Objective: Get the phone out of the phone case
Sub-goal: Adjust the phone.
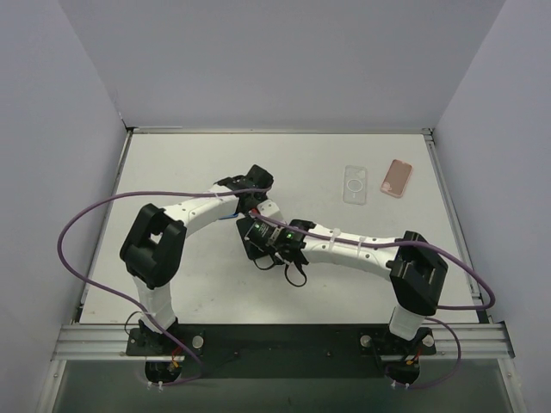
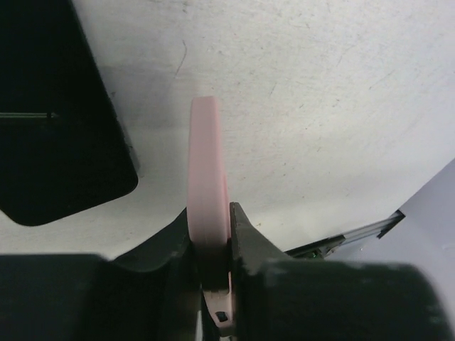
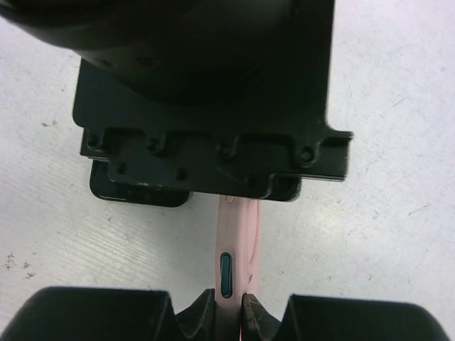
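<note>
1. the left pincer [image 2: 211,238] is opening to let go of a pink case [image 2: 207,170], its two black fingers at the flat sides at the bottom centre of the left wrist view.
2. the case stands on edge there, a thin matte pink strip with a rounded tip that points up the frame.
3. the right pincer [image 3: 229,304] is clamped on the same case from the opposite end, at the bottom centre of the right wrist view.
4. a dark oblong button [image 3: 226,275] sits in the case's narrow edge, just above those fingers.
5. whether a phone is inside the case cannot be told.
6. a flat, glossy black slab [image 2: 50,142] with rounded corners lies on the white, scuffed worktop [image 2: 320,85], at the left of the left wrist view.
7. in the top view both arms meet at the centre of the frame.
8. at the upper right lie a clear case [image 1: 355,184] with a printed ring and, just beside it, a pink rounded rectangle [image 1: 396,178].
</note>
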`<state>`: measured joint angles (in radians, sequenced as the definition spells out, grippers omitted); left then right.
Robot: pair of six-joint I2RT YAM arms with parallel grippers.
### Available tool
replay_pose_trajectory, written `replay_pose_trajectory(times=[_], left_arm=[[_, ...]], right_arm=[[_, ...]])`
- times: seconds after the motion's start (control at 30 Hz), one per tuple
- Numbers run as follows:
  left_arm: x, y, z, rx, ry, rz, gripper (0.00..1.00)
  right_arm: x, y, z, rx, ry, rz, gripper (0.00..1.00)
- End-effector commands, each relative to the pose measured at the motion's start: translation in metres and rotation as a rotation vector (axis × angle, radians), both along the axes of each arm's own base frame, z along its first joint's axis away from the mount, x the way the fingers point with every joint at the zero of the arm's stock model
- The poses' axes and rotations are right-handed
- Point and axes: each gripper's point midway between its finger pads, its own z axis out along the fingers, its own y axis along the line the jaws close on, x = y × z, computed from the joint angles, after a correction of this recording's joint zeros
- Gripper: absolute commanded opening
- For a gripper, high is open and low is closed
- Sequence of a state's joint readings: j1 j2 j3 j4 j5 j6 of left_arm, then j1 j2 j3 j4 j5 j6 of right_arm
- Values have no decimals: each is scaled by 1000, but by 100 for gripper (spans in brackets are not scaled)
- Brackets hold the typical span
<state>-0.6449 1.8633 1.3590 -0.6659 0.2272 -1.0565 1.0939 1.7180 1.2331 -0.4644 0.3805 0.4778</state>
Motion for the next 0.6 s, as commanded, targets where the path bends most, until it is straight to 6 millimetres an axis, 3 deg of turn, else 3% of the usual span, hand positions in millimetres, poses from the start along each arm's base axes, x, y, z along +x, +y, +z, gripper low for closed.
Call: replay_pose_trajectory(times=[0.0, 0.03, 0.07, 0.1, 0.2, 0.23, 0.27, 0.43, 0.53, 0.57], left_arm=[[-2, -33, 30, -227, -36, -134, 36], [0, -35, 32, -244, -50, -136, 47], [-1, -35, 35, -258, -62, -141, 50], [-1, -35, 38, -271, -71, -144, 60], [4, -34, 54, -300, -128, -152, 67], [5, -32, 56, -300, -140, -161, 88], [5, -31, 65, -308, -160, -163, 88], [14, -11, 79, -378, -232, -127, 88], [19, -4, 97, -481, -302, -105, 88], [25, 3, 107, -503, -339, -78, 88]], right_arm=[[3, -3, 7, 84, 36, -56, 0], [1, -2, 7, 110, 57, -56, 0], [2, -4, 10, 146, 61, -69, 0], [6, -9, 11, 164, 66, -90, 0], [13, -19, 19, 262, 93, -134, 0], [14, -21, 20, 286, 103, -143, 0], [15, -19, 31, 348, 108, -137, 0], [27, -40, 43, 516, 149, -219, 0], [28, -37, 58, 673, 188, -227, 0], [39, -41, 70, 737, 162, -242, 0]])
